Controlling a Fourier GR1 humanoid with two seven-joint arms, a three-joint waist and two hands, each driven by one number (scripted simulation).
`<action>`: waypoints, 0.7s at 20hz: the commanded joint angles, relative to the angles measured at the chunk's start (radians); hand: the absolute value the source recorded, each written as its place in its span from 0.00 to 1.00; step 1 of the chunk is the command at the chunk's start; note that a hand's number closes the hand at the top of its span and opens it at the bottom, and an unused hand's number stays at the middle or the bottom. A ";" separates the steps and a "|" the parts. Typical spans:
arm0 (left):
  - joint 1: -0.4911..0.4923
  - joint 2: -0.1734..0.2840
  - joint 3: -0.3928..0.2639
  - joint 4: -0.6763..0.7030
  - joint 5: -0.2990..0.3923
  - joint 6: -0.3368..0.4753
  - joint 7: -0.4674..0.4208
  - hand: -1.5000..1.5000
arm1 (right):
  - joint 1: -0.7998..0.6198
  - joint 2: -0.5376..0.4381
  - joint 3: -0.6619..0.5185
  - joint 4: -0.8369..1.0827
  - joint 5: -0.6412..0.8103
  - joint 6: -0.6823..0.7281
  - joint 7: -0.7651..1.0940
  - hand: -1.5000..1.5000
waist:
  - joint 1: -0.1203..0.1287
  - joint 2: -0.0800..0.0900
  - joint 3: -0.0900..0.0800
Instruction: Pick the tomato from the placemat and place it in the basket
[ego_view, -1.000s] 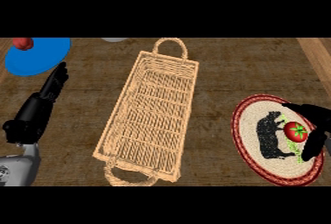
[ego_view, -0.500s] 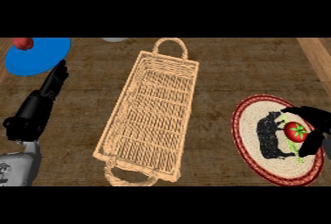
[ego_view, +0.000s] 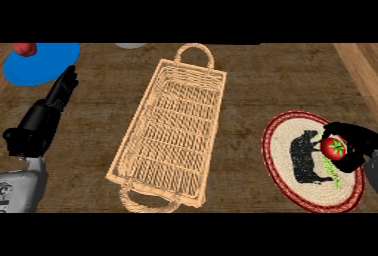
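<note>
Grasp stage | black right hand (ego_view: 353, 145) curled round small red tomato (ego_view: 334, 149) on round red-rimmed woven placemat (ego_view: 295, 125), ready for lifting | long wicker basket (ego_view: 173, 132) awaits leftward | left hand (ego_view: 44, 117) resting, fingers straight.

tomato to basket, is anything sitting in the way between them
Nothing visible does. The right hand is curled round the tomato over the placemat, and only bare counter lies between the placemat and the basket. The blue plate sits far off at the upper left.
</note>
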 joint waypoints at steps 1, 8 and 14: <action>-0.010 0.008 0.019 0.010 0.007 -0.013 -0.006 0.50 | 0.005 0.035 0.028 0.037 0.034 -0.034 -0.039 1.00 | 0.002 0.013 0.019; 0.012 0.009 0.031 0.021 -0.015 0.000 -0.019 0.50 | 0.159 0.142 0.038 -0.265 0.099 -0.241 0.212 1.00 | -0.023 0.006 0.017; 0.069 -0.001 0.020 -0.061 -0.007 -0.020 -0.013 0.50 | 0.234 0.140 0.028 -0.519 0.138 -0.290 0.319 1.00 | -0.017 0.006 0.018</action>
